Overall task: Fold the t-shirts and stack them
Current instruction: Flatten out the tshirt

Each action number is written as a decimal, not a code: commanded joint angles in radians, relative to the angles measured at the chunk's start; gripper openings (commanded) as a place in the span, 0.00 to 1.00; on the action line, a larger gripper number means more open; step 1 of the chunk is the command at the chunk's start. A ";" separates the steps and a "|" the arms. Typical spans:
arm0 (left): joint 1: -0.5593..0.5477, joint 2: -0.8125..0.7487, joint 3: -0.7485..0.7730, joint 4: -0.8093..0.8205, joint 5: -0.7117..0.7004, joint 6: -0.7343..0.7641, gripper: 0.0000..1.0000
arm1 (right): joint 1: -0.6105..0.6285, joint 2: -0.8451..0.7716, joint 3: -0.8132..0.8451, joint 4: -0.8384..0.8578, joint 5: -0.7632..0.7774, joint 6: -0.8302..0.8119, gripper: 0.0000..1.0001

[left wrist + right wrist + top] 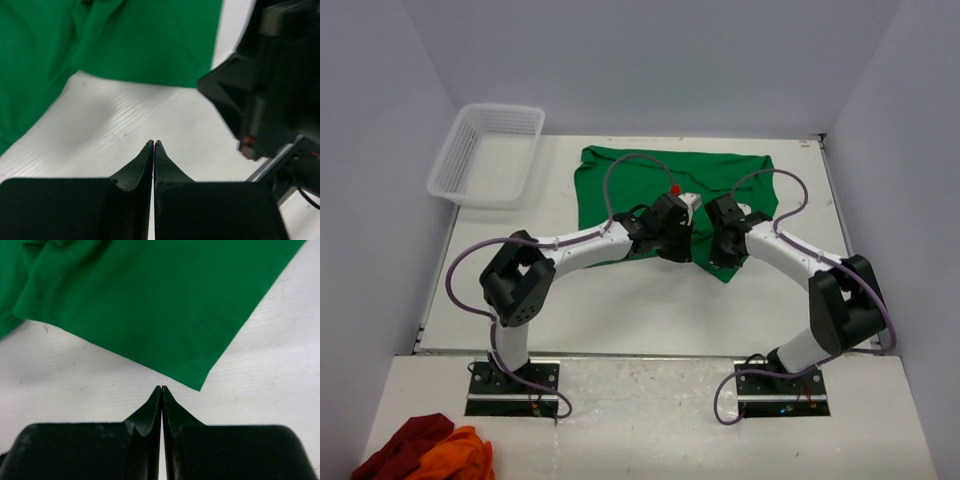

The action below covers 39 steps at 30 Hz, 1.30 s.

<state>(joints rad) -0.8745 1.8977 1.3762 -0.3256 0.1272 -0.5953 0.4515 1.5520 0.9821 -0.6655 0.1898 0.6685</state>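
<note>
Green t-shirt (670, 185) spread loosely upper centre on worktop (620, 310). Basket (485, 155) upper left, red and orange cloths (425, 450) lower left. Left fingers (142, 167) and right fingers (150, 412) pressed together, gripping nothing, near shirt's edge.

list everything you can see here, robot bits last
t-shirt: one, bright green, spread unevenly on the far middle of the table
basket: one, white plastic mesh, at the table's far left corner
dark red cloth: one, bunched at the near left, beside the left arm's base
orange cloth: one, bunched against the dark red one
table: one, white, under the shirt
left arm: one, white and black, reaching to the shirt's near edge; jaws shut, holding nothing
right arm: one, white and black, at the shirt's near right corner; jaws shut, holding nothing
</note>
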 commanded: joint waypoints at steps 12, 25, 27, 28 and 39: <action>-0.006 0.290 0.280 0.177 0.218 0.049 0.00 | -0.080 -0.105 0.093 -0.102 0.180 -0.010 0.00; -0.006 0.324 0.118 0.181 0.210 -0.017 0.00 | -0.088 -0.139 -0.060 0.009 0.007 -0.026 0.43; -0.006 0.290 0.025 0.192 0.196 -0.046 0.00 | -0.080 -0.141 -0.088 0.018 0.002 -0.009 0.52; -0.006 0.252 -0.009 0.198 0.195 -0.057 0.00 | -0.079 -0.138 -0.095 0.020 -0.006 -0.009 0.56; -0.006 0.075 -0.232 0.250 0.186 -0.092 0.00 | 0.074 -0.188 -0.181 0.037 -0.062 0.043 0.49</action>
<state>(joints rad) -0.8791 1.9980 1.1732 -0.0471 0.3382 -0.6865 0.4793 1.4101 0.8066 -0.6571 0.1520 0.6655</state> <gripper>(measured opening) 0.001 0.507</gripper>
